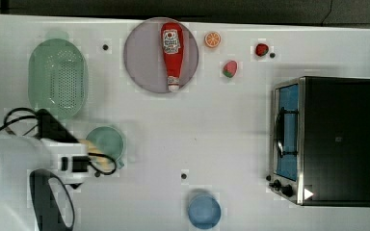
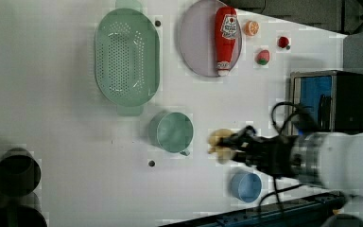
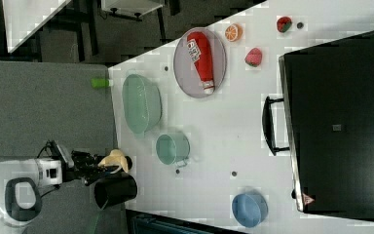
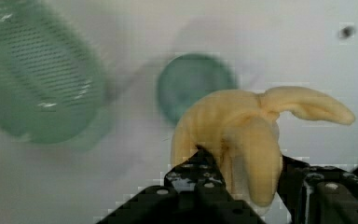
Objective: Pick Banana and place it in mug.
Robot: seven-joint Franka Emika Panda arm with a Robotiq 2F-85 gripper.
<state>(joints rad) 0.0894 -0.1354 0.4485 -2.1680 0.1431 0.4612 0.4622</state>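
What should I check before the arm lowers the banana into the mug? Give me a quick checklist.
1. Banana clamped in the gripper: ok.
2. Banana lifted clear of the table: ok.
3. Mug upright, mouth open: ok.
4. Mug empty: ok, nothing seen inside.
5. Banana centred over the mug: not ok; in the left view it hangs to the mug's right.
6. Basket clear of the path: ok, apart from the mug.

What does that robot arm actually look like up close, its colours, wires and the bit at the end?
The arm is smooth, rounded and white, with a silvery ring where it meets a black wrist. Black cables loop loosely off it. The tool is black, blocky, with small screws showing.
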